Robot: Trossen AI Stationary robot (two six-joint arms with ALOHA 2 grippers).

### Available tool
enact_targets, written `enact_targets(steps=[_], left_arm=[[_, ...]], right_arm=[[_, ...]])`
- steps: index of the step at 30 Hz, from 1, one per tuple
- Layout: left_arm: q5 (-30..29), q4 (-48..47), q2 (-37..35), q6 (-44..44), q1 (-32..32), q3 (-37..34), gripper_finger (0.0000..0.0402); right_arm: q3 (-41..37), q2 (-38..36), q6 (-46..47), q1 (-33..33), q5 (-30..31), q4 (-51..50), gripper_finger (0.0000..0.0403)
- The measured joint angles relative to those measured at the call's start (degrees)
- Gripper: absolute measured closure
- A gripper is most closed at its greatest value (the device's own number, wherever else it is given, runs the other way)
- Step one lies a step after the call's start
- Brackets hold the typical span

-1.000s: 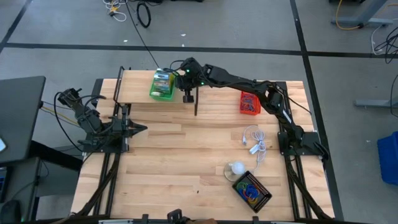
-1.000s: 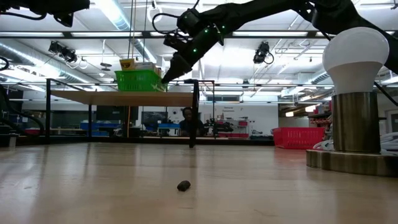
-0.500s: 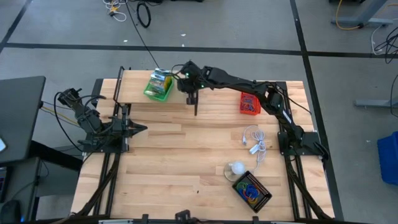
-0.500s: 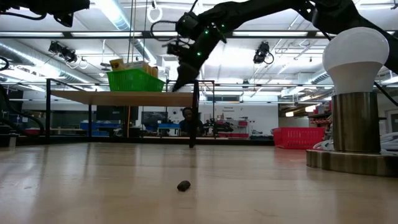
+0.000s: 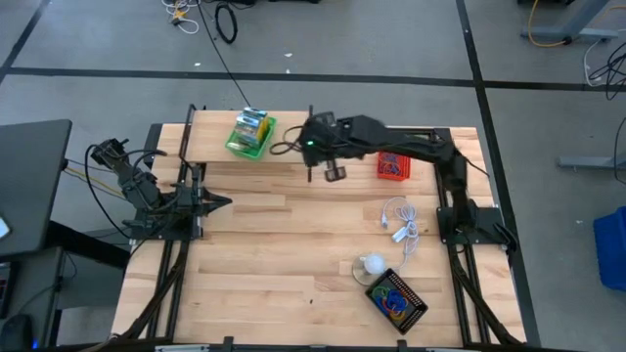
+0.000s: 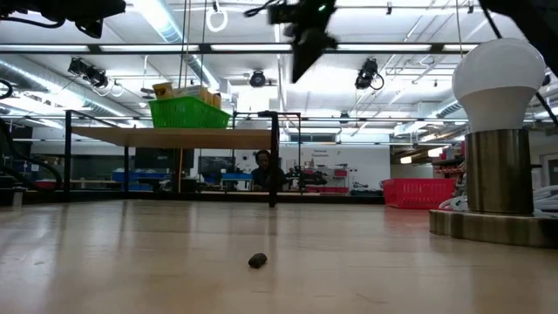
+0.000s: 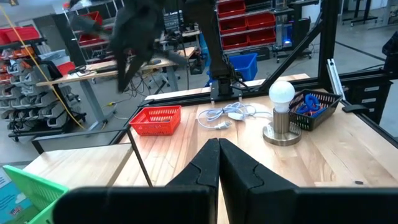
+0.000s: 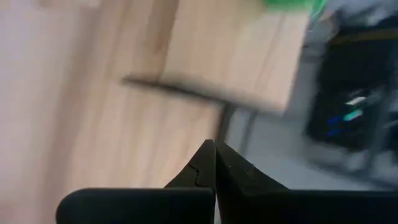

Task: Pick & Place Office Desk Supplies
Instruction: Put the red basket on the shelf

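The green mesh basket (image 5: 251, 135) holds printed green and yellow packets (image 5: 254, 125) and stands on a raised wooden shelf (image 6: 174, 137) at the table's far left. My right gripper (image 5: 333, 170) hangs shut and empty in the air to the right of that shelf, high above the table (image 6: 299, 77), slanting downward. A black basket (image 5: 396, 300) of coloured loops sits at the near right. My left gripper (image 7: 219, 149) is shut and empty, held level at the table's left edge (image 5: 221, 202).
A red basket (image 5: 392, 164) sits at the far right. A white bulb lamp (image 5: 372, 264) and its white cord (image 5: 401, 221) lie right of centre. The shelf's dark post (image 6: 274, 157) stands below my right gripper. A small dark bit (image 6: 257, 260) lies on the wood.
My right gripper has left the green basket, turning it a little on the shelf. It then swung quickly up and toward the table's right while tipping and rolling. It stayed shut throughout. The basket now stands askew where it was.
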Motion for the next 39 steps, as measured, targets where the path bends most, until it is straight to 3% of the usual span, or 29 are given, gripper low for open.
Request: enact_targets(steps=[2, 6, 10, 17, 24, 39], left_arm=[[0.0, 0.0, 0.0, 0.0, 0.0, 0.0, 0.0392], [0.0, 0.0, 0.0, 0.0, 0.0, 0.0, 0.0392], [0.0, 0.0, 0.0, 0.0, 0.0, 0.0, 0.0392], [0.4, -0.2, 0.0, -0.3, 0.0, 0.0, 0.0392], [0.4, -0.3, 0.0, 0.0, 0.0, 0.0, 0.0392], [0.4, -1.6, 0.0, -0.9, 0.0, 0.0, 0.0392]], right_arm=[[0.0, -2.4, 4.8, -1.0, -3.9, -6.7, 0.0403], [0.0, -4.2, 14.1, -5.8, -17.7, -19.2, 0.0403], [-5.3, -5.4, 15.2, -9.3, -22.4, -18.1, 0.0386], [-21.7, -5.4, 15.4, -16.1, -12.2, -18.3, 0.0293], [-35.4, -5.4, 14.6, -21.4, -13.0, -17.1, 0.0204], [-38.0, -5.4, 8.7, -24.1, -22.8, -6.0, 0.0215]])
